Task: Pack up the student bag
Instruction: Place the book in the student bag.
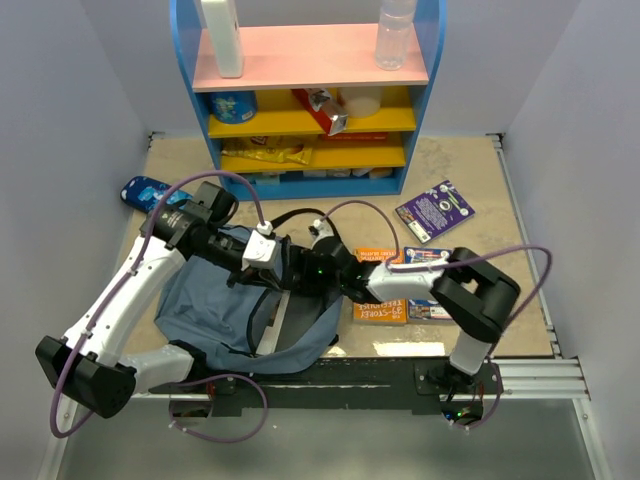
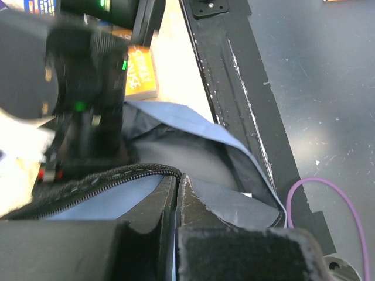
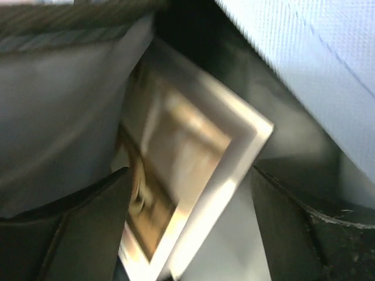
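One beige tabletop [image 1: 470, 170] under student bag [image 1: 210, 310]

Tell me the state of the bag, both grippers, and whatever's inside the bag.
student bag: unzipped, mouth held open.
left gripper: shut on the bag's zipper edge.
right gripper: open, reaching inside the bag.
flat box: inside the bag, tilted, between the open jaws, apparently not gripped.
clear bottle: upright on the top shelf.
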Robot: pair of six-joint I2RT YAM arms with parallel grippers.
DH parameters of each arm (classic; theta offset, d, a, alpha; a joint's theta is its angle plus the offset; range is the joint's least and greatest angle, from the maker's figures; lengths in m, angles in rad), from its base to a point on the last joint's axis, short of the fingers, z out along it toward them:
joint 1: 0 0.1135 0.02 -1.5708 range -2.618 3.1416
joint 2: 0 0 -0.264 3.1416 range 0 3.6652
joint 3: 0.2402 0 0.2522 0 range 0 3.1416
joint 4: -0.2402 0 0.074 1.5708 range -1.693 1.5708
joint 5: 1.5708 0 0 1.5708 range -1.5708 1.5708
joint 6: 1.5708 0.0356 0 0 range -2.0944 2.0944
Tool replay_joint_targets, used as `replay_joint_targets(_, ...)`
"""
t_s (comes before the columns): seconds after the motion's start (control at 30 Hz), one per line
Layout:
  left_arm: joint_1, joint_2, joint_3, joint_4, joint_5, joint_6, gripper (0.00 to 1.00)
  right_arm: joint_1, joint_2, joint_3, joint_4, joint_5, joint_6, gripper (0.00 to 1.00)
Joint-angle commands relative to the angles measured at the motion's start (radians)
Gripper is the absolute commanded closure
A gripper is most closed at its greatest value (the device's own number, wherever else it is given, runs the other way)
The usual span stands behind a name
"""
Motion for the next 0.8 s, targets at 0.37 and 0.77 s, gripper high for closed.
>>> replay_joint_targets(0.37,-0.009,-0.012,0.009,0.022,0.012,0.012,1.0,0.004,-0.412,-0.188,-0.222,0.077,-0.197,0.46)
replay_joint_targets(0.77,-0.009,-0.033,0.051,0.147,0.029,-0.125,1.0,0.161,-0.164,-0.13,-0.106,0.121,-0.121,0.83)
